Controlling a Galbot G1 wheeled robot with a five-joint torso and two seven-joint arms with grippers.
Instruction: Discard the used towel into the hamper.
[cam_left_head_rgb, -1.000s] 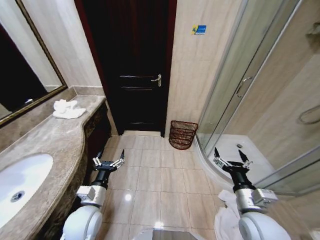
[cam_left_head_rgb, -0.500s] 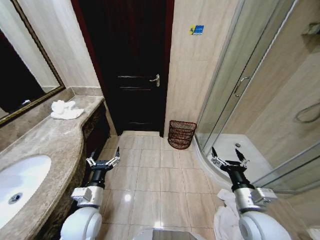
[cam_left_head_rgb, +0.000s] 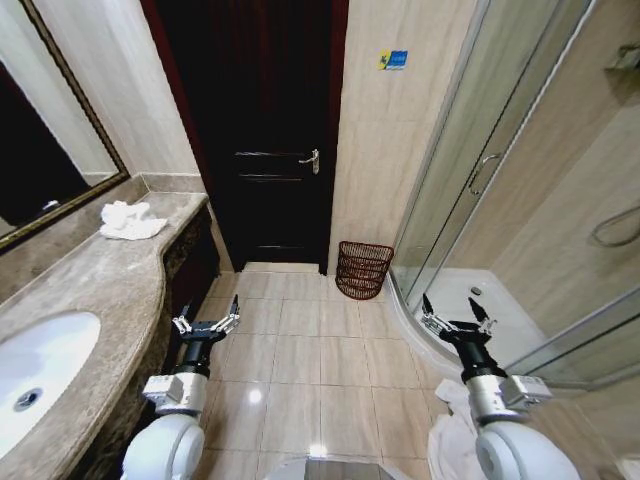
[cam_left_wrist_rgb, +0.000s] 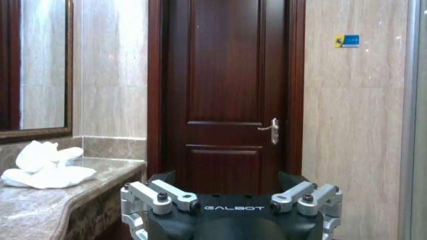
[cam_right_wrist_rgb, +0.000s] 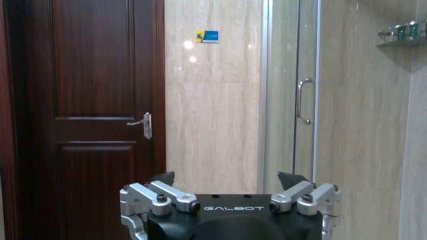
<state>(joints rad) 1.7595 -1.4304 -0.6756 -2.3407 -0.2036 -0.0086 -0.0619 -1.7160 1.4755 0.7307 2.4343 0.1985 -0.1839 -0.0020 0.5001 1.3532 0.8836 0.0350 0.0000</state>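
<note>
Bathroom counter (cam_left_head_rgb: 90, 280) at frame left holds my crumpled white towel (cam_left_head_rgb: 125, 221), upper left, soft, light, best pinched at a raised fold; hamper (cam_left_head_rgb: 364, 269) stands centre by the door (cam_left_head_rgb: 265, 130); my left gripper (cam_left_head_rgb: 205, 322) and right gripper (cam_left_head_rgb: 455, 321) hang spread, empty.

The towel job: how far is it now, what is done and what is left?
Nothing looks done yet. The white towel lies crumpled on the vanity counter, far end by the mirror. The hamper stands on the floor between the door and the shower. In hand: nothing; the left gripper and right gripper are both open, held high over the floor tiles. Left: reach the towel, grasp it, carry it to the hamper, drop it in.
</note>
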